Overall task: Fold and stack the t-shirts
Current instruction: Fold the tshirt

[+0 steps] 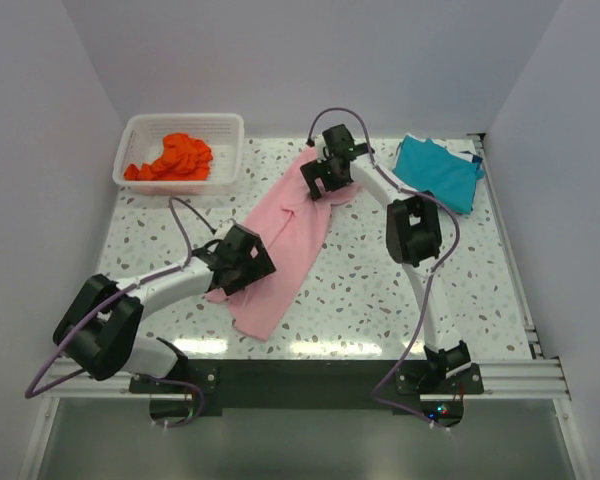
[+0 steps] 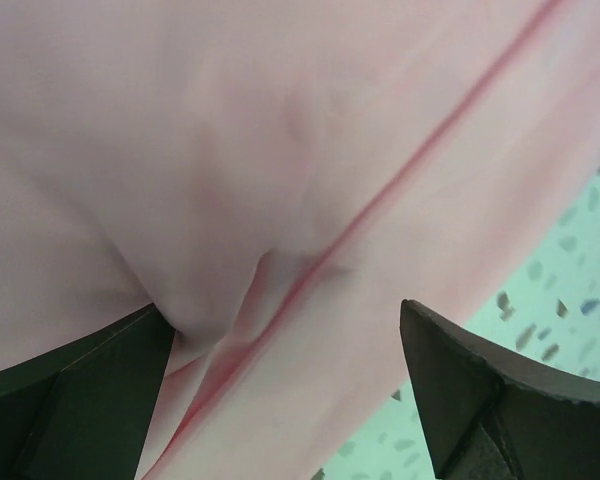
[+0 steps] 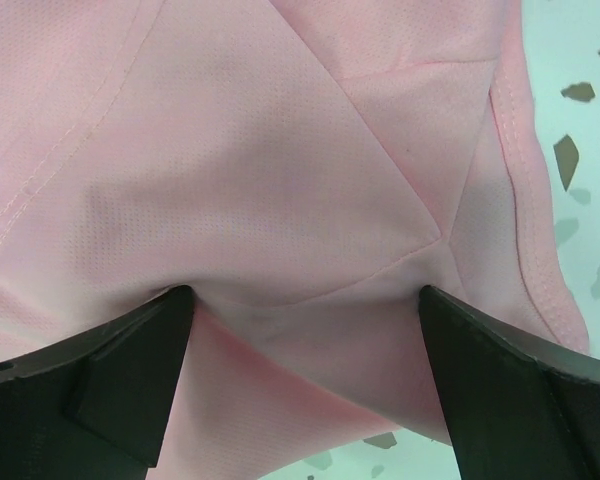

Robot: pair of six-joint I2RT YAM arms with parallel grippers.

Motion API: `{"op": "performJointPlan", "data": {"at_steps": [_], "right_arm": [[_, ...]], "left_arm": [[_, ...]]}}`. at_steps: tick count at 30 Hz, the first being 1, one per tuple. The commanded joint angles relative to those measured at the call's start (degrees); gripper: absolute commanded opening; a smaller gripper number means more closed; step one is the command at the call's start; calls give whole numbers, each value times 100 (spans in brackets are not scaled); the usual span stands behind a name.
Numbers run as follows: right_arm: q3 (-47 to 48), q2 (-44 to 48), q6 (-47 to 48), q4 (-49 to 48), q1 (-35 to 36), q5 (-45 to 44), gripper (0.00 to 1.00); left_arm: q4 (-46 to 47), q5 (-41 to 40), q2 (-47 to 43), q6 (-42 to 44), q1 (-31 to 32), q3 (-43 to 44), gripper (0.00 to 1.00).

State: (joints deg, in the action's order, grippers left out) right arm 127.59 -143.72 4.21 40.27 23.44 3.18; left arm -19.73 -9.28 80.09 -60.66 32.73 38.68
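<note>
Speckled worktop (image 1: 380, 290) carries the pink t-shirt (image 1: 285, 245); both jaws stand wide open over its ends and should pinch all layers squarely before folding.

no readable text, labels or signs

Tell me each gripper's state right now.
Left gripper: open, over the light pink cloth t-shirt, nothing gripped.
Right gripper: open, over the same shirt, nothing gripped.
</note>
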Motion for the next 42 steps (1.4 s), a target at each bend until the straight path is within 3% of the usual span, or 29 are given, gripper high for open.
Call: {"op": "performJointPlan", "data": {"at_steps": [1,5,10,19,24,29,35,38,40,42], "right_arm": [[152,-297,765,245,-41,921,99],[670,-508,1503,639,-68,1422,99],[715,-438,1934,667,-77,1037,99],[837,-297,1592,191,-217,991,99],[848,370,1495,490,-217,1439,99],[372,1240,1478,438,-217,1229,99],[100,1961,1101,560,-208,1071,99],[-443,2531,416,561,-208,983,99],[-1715,3092,-371,185,-208,974,99],[-3498,4172,-1111,-841,-200,1053,99]], "left_arm": [[-49,1060,393,-806,574,-378,100],[83,945,393,-1421,1147,-396,100],[83,815,472,-1992,1805,-299,100],[-558,331,455,-1976,2571,623,100],[-936,-3,402,-1528,2642,1273,100],[-1507,-441,69,-1097,2642,1634,100],[-2289,-865,-520,-939,2493,1310,100],[-2518,-804,-923,-930,2177,792,100],[-2536,-690,-1162,-869,1948,363,100],[-2484,-602,-1522,-842,1782,89,100]]}}
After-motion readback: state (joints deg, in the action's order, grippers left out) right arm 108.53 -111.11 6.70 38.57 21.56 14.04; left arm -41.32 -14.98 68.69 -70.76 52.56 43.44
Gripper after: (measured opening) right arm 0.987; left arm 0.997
